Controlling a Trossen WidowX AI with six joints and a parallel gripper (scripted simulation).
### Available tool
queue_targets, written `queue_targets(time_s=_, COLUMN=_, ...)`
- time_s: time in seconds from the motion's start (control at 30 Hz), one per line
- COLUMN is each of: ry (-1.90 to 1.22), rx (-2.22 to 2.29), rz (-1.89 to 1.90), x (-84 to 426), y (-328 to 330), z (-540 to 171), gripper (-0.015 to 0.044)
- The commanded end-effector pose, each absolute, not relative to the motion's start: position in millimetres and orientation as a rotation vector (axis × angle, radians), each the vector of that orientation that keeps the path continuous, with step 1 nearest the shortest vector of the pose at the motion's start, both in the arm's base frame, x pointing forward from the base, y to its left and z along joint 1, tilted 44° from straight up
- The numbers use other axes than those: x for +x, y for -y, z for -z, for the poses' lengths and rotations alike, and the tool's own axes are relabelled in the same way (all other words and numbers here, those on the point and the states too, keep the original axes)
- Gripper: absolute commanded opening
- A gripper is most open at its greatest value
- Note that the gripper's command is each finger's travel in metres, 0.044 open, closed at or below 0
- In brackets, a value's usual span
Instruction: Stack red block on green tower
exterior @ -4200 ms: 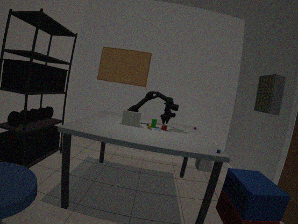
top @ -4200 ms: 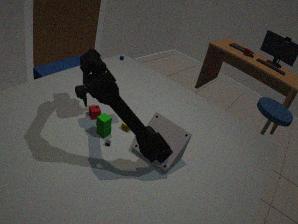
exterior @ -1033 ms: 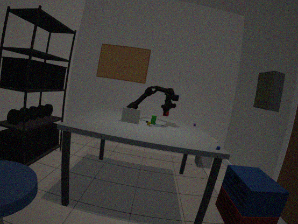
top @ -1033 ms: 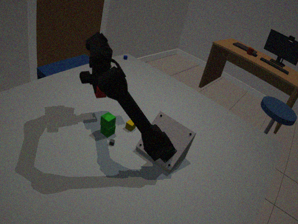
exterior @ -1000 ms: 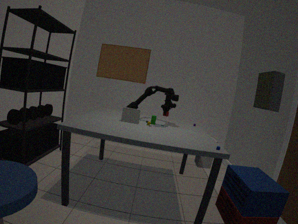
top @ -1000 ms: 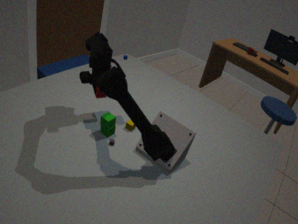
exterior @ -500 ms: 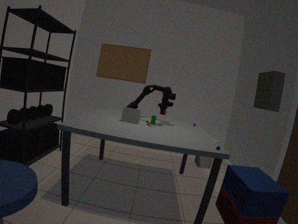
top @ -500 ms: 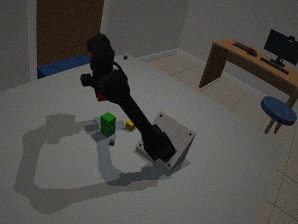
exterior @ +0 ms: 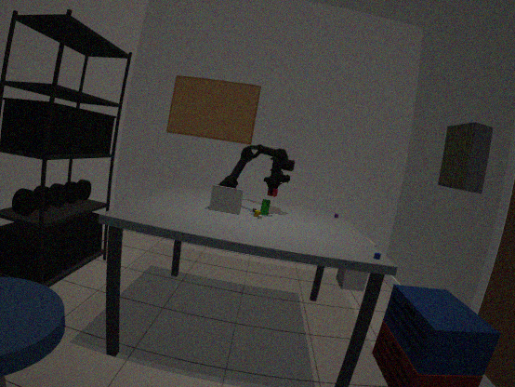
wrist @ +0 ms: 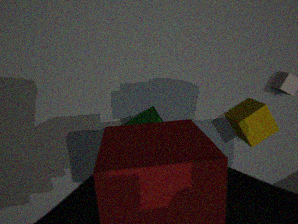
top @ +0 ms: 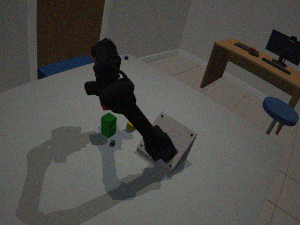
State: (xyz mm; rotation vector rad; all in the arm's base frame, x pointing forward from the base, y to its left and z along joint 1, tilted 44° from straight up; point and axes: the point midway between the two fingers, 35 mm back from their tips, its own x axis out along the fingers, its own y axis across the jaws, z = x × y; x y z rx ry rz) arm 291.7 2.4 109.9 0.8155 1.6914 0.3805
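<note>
The hand (exterior: 272,190) is clamped on the red block (wrist: 159,172), carrying it in the air above the tabletop (top: 216,162), so this is the carry-over step: block lifted, not yet placed. In the exterior view the red block hangs above the green tower (exterior: 265,206) and a little to one side of it, with a clear gap of air between them. From the wrist, only a green corner (wrist: 145,117) peeks out beyond the block's far edge, so the two look close to lined up but not quite. A yellow cube (wrist: 251,121) and a small pale cube (wrist: 289,83) lie off to the side, near the tower's foot. The next move, as I read it, calls for a small sideways correction to centre the block over the tower, then a slow, straight descent and a gentle release without nudging the stack.
</note>
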Motion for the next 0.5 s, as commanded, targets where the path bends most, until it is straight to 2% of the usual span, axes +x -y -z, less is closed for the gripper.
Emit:
queue_targets(time_s=0.0, ry=-1.695, rx=0.808, rz=-0.381, x=275, y=-5, z=-111, gripper=0.0)
queue_targets(time_s=0.47, ry=-1.695, rx=0.809, rz=-0.381, x=263, y=-15, z=-104, gripper=0.0)
